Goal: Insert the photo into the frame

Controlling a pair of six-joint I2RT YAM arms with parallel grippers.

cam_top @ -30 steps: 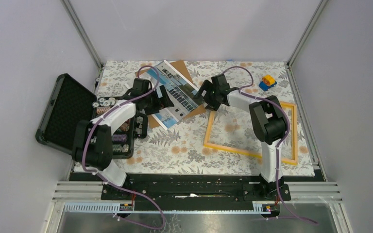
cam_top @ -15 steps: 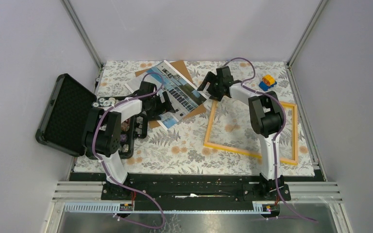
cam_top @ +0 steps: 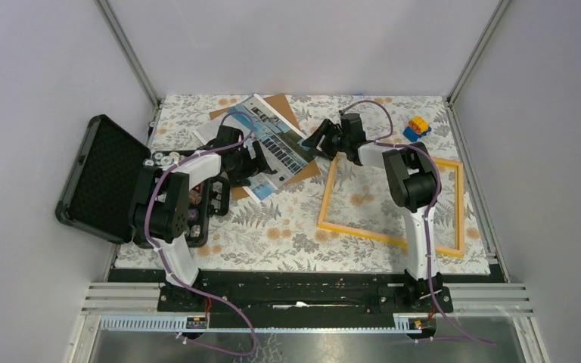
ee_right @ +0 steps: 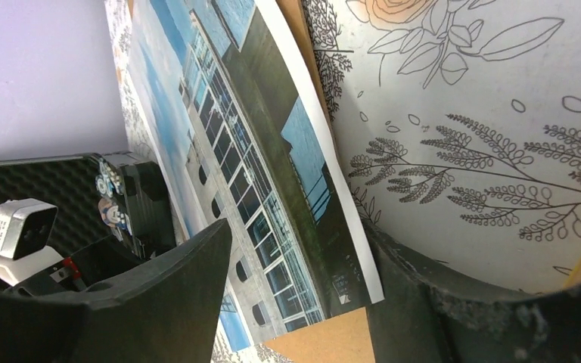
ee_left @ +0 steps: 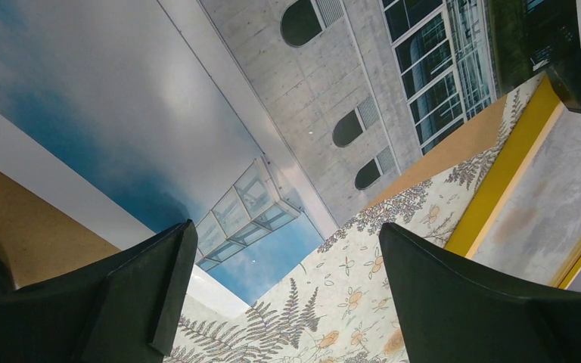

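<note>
Blue-and-white photo (cam_top: 272, 144), yellow-orange frame (cam_top: 325, 193), floral tablecloth (cam_top: 287, 227), black case (cam_top: 98, 178).

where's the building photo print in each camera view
Top external: paper photo of sky and a building, upper centre.
Left wrist: upper left half.
Right wrist: centre band, top to bottom.
Shared landmark: brown hardboard sheet under it.
</note>
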